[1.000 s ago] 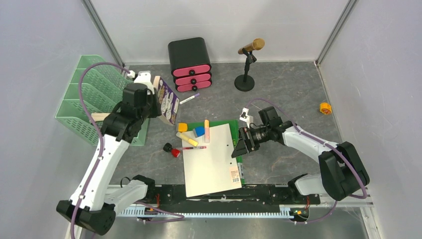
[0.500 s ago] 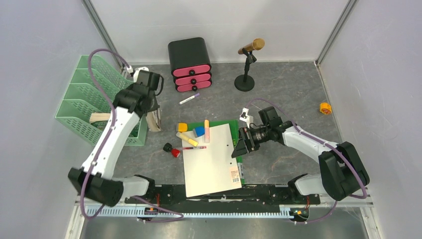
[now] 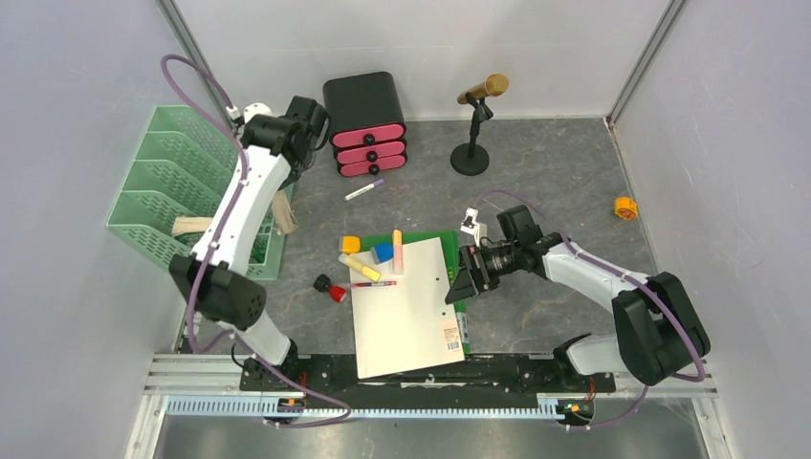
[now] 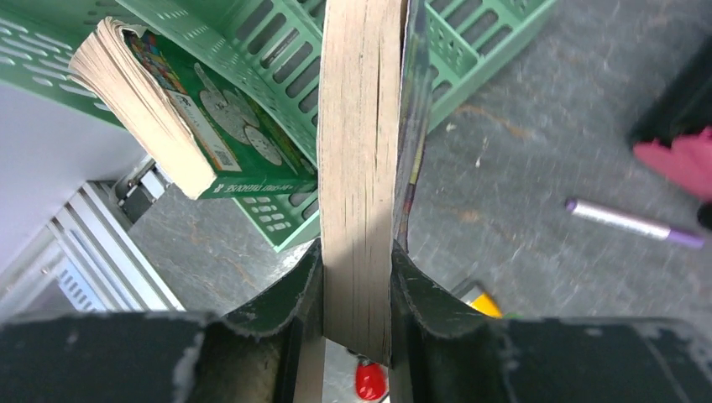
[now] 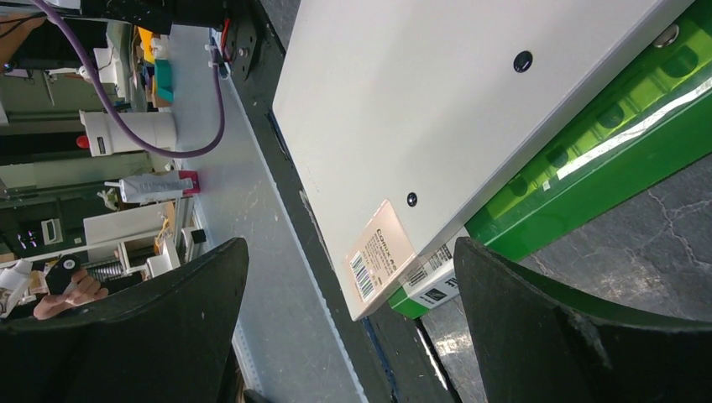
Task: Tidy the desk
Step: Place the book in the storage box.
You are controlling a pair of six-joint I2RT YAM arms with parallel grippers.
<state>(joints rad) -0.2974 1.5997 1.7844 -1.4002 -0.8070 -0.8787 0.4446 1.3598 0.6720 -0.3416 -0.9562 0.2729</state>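
One book (image 4: 357,168), now nearer tray (image 4: 252,50)

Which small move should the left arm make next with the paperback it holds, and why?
Probably carry the paperback sideways over a free tier of the mint-green tray and lower it in. The left pincer is clamped on its page edge, it hangs beside the tray, and a second book already lies in one tier.

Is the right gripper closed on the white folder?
No, the right gripper stands wide open facing the white folder, with nothing clamped in it.
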